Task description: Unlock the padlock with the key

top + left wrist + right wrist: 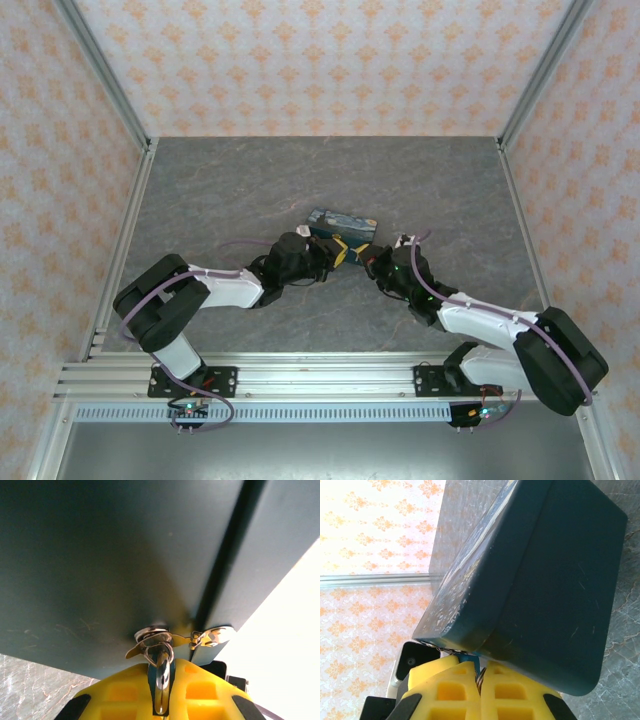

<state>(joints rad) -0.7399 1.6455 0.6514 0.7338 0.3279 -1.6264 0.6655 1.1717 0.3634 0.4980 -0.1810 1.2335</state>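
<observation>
In the left wrist view my left gripper point(162, 666) is shut on the teal padlock point(151, 682), its yellow fingers point(120, 690) pressed on both sides. The padlock's shiny shackle point(162, 677) runs up through the metal hasp point(156, 641) of the dark box point(100, 555). My right gripper point(480, 669) is shut on the key point(479, 683), a thin metal sliver between its yellow pads point(515, 690). A corner of the padlock point(469, 658) shows just above those pads, under the box point(545, 580). From above, both grippers point(338, 255) point(368, 262) meet in front of the box point(342, 222).
The box stands mid-table on the grey marbled surface point(220, 190). Patterned walls point(320, 60) and metal frame posts point(112, 90) enclose the table. The other wrist's black camera housing point(415, 660) sits close beside my right fingers.
</observation>
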